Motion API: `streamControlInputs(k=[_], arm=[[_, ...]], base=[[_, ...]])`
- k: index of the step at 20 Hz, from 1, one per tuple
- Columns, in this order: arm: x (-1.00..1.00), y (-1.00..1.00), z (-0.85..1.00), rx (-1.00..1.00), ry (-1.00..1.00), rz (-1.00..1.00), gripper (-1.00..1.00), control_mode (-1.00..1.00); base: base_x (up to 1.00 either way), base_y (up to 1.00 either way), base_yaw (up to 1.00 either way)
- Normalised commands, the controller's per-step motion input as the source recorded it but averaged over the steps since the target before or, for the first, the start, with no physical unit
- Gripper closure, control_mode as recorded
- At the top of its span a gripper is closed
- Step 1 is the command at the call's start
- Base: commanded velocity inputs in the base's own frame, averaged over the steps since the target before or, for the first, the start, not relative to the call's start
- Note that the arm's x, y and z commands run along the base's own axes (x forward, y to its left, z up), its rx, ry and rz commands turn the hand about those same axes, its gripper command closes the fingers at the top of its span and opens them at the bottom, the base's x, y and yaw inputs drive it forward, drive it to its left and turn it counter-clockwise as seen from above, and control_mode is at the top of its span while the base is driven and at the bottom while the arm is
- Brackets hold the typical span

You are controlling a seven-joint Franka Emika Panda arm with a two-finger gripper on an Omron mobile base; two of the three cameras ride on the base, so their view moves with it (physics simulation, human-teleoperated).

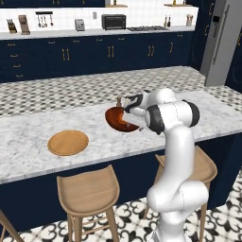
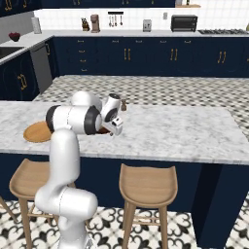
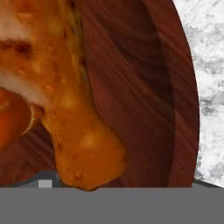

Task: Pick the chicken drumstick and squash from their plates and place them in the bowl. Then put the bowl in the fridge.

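Observation:
The dark reddish-brown bowl (image 1: 115, 121) stands on the marble island counter, in front of the arm. My gripper (image 1: 126, 116) reaches down into it at its right side, and the white hand hides the fingers. In the hand view the chicken drumstick (image 3: 74, 122) lies inside the bowl (image 3: 148, 87), very close to the camera. The orange squash (image 3: 11, 118) shows at the left edge beside it. I cannot tell how the jaws stand. A tan plate (image 1: 68, 142) lies bare on the counter to the left. The grey fridge (image 1: 220, 42) stands at the far right.
A small brown bottle (image 1: 118, 101) stands just behind the bowl. Wooden stools (image 1: 87, 191) line the island's near side. The back counter carries a toaster oven (image 1: 113, 21) and other appliances. Open marble lies right of the arm (image 2: 185, 131).

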Motion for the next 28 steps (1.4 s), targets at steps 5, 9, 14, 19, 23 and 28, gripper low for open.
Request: streamControlInputs(k=[5,9,14,19,23,28], arm=[[0.26,0.23,-0.14,0.0,0.0,-0.05,1.0,-1.0],[-0.07,0.02,0.11,0.0,-0.08,-0.09,1.0,-1.0],[-0.15,0.0,0.18,0.0,-0.11,-0.04,1.0,-1.0],[-0.36,0.0,0.22,0.06,-0.15,-0.16,1.0,-1.0],[-0.98,0.0,0.73,0.07,-0.31,-0.26,1.0,-1.0],[-1.0,-0.11,1.0,0.01,0.0,-0.24,1.0,-1.0]], base=[[0.0,0.0,0.0],[0.0,0.0,0.0],[0.0,0.0,0.0],[0.0,0.0,0.0],[0.0,0.0,0.0],[0.0,0.0,0.0]])
